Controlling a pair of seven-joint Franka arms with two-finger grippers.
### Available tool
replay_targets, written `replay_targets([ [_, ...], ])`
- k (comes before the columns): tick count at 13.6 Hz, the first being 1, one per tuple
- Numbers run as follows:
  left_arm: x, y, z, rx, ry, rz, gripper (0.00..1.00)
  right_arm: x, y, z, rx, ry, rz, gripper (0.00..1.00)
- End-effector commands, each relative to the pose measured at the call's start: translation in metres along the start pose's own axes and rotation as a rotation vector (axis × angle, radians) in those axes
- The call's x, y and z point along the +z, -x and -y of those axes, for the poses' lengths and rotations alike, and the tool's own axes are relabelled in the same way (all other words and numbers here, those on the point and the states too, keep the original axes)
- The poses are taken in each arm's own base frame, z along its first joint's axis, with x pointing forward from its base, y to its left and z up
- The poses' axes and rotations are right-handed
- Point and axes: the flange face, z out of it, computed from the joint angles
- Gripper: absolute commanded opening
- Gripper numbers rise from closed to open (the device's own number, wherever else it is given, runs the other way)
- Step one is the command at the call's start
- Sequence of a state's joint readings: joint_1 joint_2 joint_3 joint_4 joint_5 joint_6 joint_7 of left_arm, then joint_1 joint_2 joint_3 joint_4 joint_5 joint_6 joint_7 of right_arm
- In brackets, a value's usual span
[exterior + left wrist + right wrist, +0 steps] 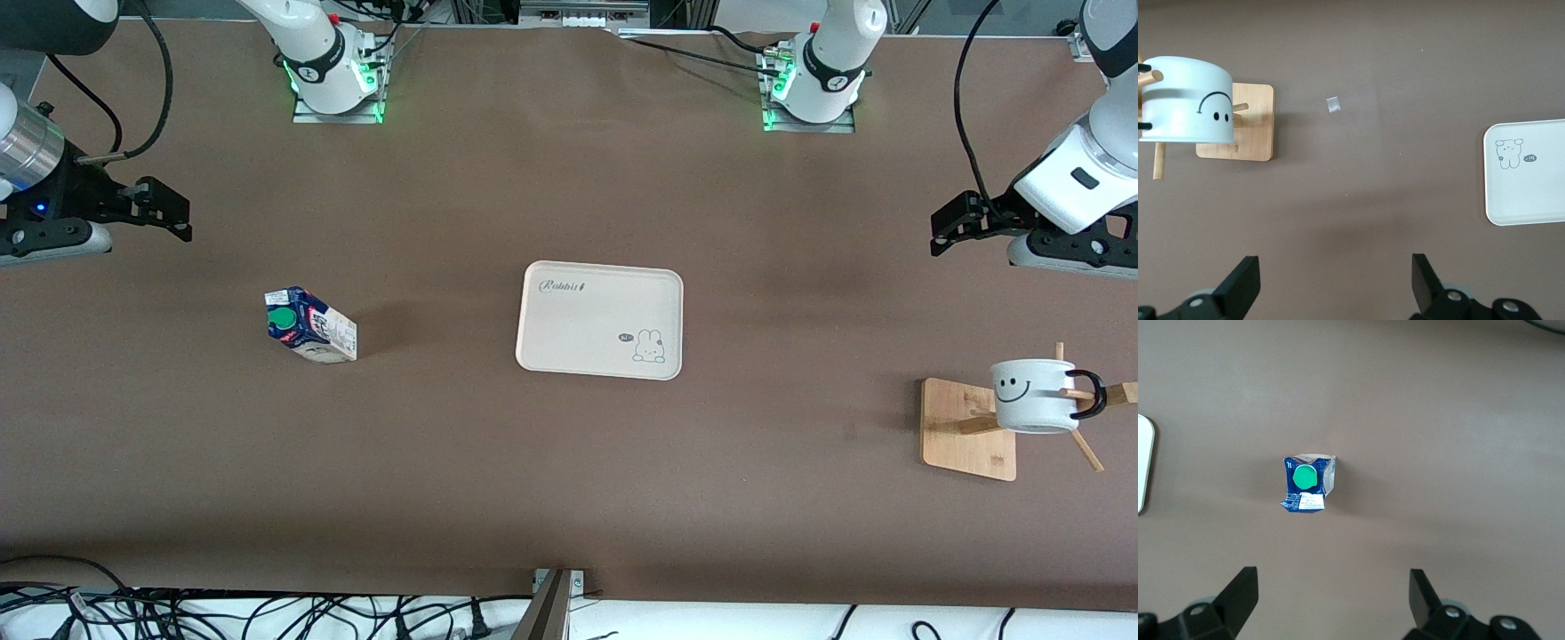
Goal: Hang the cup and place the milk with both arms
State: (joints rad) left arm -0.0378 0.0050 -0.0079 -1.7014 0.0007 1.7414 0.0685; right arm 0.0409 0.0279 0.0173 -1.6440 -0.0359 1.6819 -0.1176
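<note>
The cup (1031,396) (1188,100), white with a black smiley, hangs by its black handle on a peg of a wooden rack (956,418) (1255,133) toward the left arm's end of the table. The milk (310,325) (1308,483), a blue and white carton with a green cap, stands on the table toward the right arm's end. My left gripper (944,228) (1336,280) hovers open and empty over bare table beside the rack. My right gripper (180,216) (1333,597) hovers open and empty over bare table beside the milk.
A cream tray (600,318) (1531,193) (1143,463) with a rabbit drawing lies at the table's middle, between the milk and the rack. A small silvery scrap (1333,105) lies near the rack. Cables (267,613) run along the table's front edge.
</note>
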Motion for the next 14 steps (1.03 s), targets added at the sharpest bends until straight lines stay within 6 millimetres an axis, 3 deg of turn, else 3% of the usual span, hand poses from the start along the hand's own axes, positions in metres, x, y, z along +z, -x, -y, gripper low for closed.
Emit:
replay_targets([
  [1,0.0005,0.0037,0.0043,-0.011,0.014,0.003,1.00,-0.0048,-0.0019,-0.0011,0.010,0.007,-0.006,1.00],
  [14,-0.0047,0.0035,0.0070,-0.021,0.013,0.014,1.00,-0.0047,-0.0017,-0.0027,0.016,0.006,-0.006,1.00],
])
